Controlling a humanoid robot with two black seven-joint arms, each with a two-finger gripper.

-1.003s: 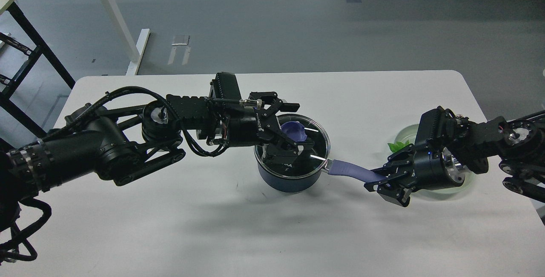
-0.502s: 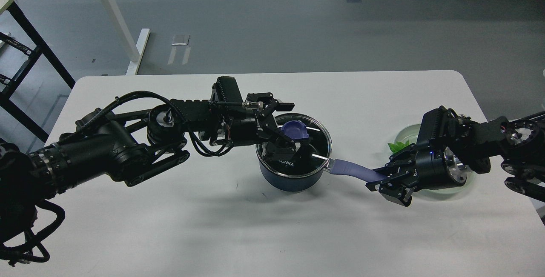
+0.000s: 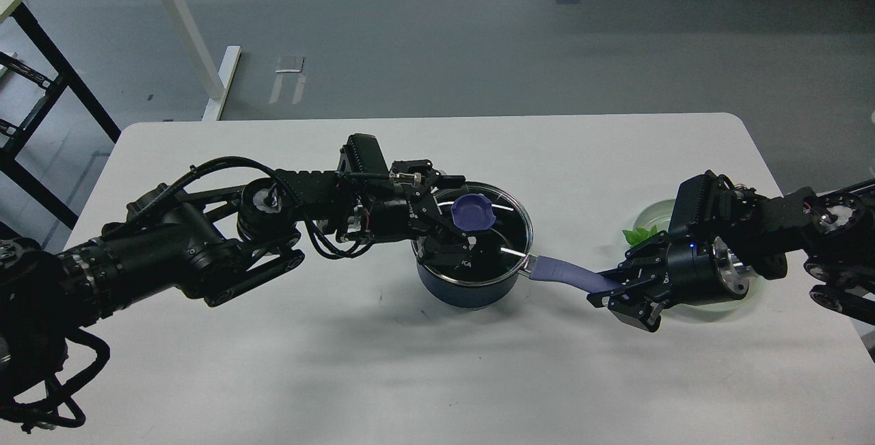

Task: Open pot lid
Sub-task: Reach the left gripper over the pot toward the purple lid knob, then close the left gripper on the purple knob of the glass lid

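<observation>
1. Although the left gripper [image 3: 451, 223] reaches over the pot [image 3: 472, 243] at frame centre, the pot lid [image 3: 502, 226] sits on it, not yet lifted.
2. Its fingers are apart beside the blue-purple knob [image 3: 472, 211]; whether they touch it I cannot tell.
3. Right of centre, the right gripper [image 3: 618, 291] is clamped on the pot handle [image 3: 571, 275].
4. Left to do, I judge: grip the knob and lift.
5. White letters "KA" show on the glass.
</observation>
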